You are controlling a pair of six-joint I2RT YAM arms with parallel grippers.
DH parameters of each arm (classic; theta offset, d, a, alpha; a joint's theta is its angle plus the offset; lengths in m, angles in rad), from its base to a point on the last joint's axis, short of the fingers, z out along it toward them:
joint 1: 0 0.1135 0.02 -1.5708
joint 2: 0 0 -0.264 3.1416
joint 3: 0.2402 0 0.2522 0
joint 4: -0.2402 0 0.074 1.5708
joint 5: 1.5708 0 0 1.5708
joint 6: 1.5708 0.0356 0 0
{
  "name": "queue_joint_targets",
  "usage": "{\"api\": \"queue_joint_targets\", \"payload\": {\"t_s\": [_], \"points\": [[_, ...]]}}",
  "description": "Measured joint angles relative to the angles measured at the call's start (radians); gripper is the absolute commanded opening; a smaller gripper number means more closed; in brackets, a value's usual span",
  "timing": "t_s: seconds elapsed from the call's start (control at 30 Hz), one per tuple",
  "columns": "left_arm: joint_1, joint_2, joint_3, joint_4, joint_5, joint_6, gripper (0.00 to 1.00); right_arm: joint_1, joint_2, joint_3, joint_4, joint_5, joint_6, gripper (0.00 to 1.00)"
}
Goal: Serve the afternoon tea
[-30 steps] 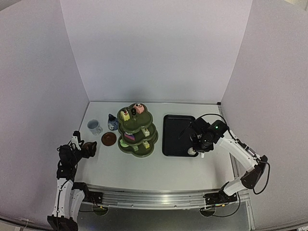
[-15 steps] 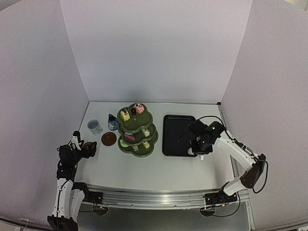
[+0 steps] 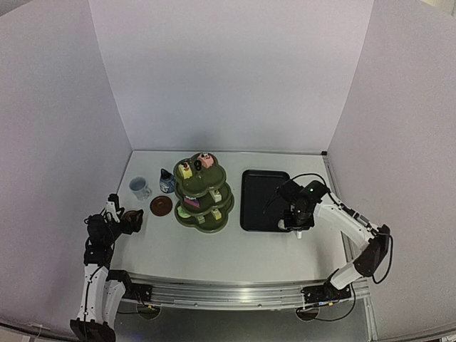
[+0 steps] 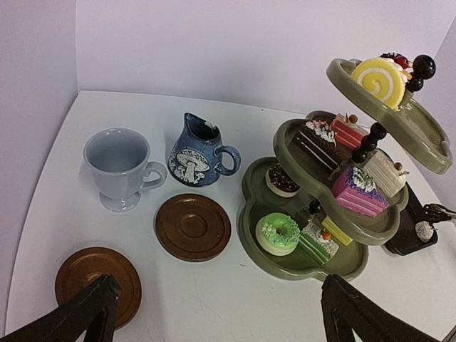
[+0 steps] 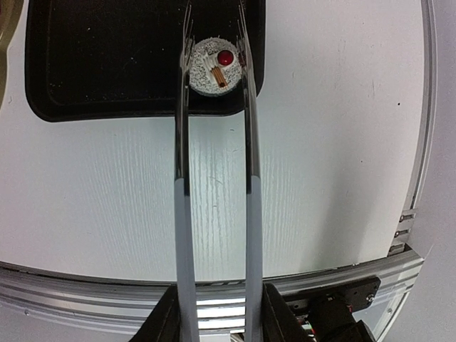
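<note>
The dark green three-tier stand (image 3: 204,196) holds several small cakes; it also shows in the left wrist view (image 4: 313,265). Left of it are the white mug (image 4: 117,167), the blue-and-white pot (image 4: 196,153) and two brown coasters (image 4: 193,226) (image 4: 89,279). My left gripper (image 3: 132,221) is open and empty beside the near coaster. My right gripper (image 5: 217,320) is shut on metal tongs (image 5: 182,142). The tong tips flank a round white cake with a red cherry (image 5: 214,65) at the near right corner of the black tray (image 5: 107,64), close against its sides.
The black tray (image 3: 256,199) lies right of the stand and shows no cake but this one. White walls enclose the table on three sides. A metal rail (image 5: 214,285) runs along the near edge. Bare table lies in front of the stand.
My right arm has shifted slightly left and down over the tray's near right corner with the tongs. The left arm has not moved.
</note>
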Motion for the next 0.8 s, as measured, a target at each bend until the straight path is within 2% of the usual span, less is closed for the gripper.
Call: {"api": "queue_joint_targets", "payload": {"t_s": [0.8], "points": [[0.000, 0.001, 0.000, 0.000, 0.000, 0.000, 1.00, -0.015, 0.001, -0.016, 0.002, -0.045, -0.021, 0.36]]}}
